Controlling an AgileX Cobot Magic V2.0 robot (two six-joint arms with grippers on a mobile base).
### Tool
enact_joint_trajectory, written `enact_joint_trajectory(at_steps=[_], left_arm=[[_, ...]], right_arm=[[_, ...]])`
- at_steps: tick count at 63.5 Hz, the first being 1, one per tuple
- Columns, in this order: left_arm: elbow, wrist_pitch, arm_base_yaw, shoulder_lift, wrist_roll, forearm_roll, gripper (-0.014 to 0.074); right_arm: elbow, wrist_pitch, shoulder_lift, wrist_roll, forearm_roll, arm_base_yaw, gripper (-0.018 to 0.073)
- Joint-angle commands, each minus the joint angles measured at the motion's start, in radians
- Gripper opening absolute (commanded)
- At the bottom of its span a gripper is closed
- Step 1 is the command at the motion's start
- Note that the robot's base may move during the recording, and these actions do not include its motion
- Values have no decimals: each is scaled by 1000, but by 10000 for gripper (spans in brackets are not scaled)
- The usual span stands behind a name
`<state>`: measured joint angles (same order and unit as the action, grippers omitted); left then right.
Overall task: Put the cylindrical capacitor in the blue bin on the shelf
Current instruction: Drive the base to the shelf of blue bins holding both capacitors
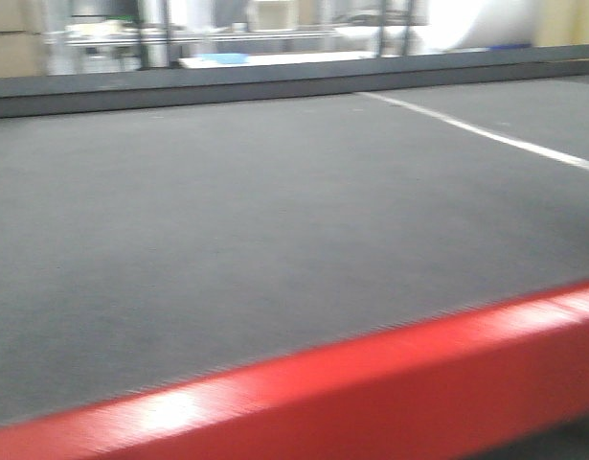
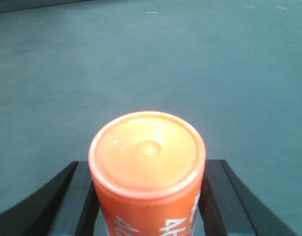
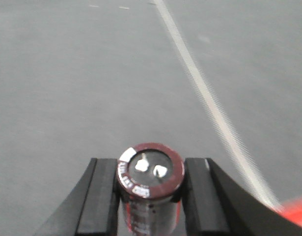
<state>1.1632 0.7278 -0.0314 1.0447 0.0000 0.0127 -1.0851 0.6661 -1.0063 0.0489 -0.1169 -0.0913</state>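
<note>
R gripper (image 3: 151,169) pinches the capacitor (image 3: 150,179) btwn its two black fingers (image 3: 102,196), one pad pressed to each side. The part stands upright w/ its end toward the wrist cam. That end is dark w/ a maroon rim, a white-printed band on the rim's left and two pale terminals near the centre. Print isn't readable. The grey mat (image 3: 82,83) lies behind it; can't tell whether the part touches the mat. A white line (image 3: 205,98) runs away up the mat just to its right, and a bit of red rail (image 3: 293,214) shows at bottom right. L gripper (image 2: 148,169) is clamped on an orange can (image 2: 147,155). The can is upright, w/ a round lid dimpled in the middle, white lettering on its side cut off by the frame edge, and fingers touching both flanks. Front cam: mat fills most of the view, w/ red rail across the bottom and white line at right. Far back there's a blurred metal shelf (image 1: 275,36) w/ a blue patch (image 1: 222,58) by it, too blurred to say if it's the bin.
</note>
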Motion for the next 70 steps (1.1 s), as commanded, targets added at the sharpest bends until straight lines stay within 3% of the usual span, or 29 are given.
enact_joint_trajectory(at_steps=[1, 70], left_arm=[[9, -13, 5, -7, 0, -3, -111], [9, -13, 5, -7, 0, -3, -111]], right_arm=[[-8, -29, 10, 0, 11, 0, -162], [-8, -31, 10, 0, 11, 0, -162]])
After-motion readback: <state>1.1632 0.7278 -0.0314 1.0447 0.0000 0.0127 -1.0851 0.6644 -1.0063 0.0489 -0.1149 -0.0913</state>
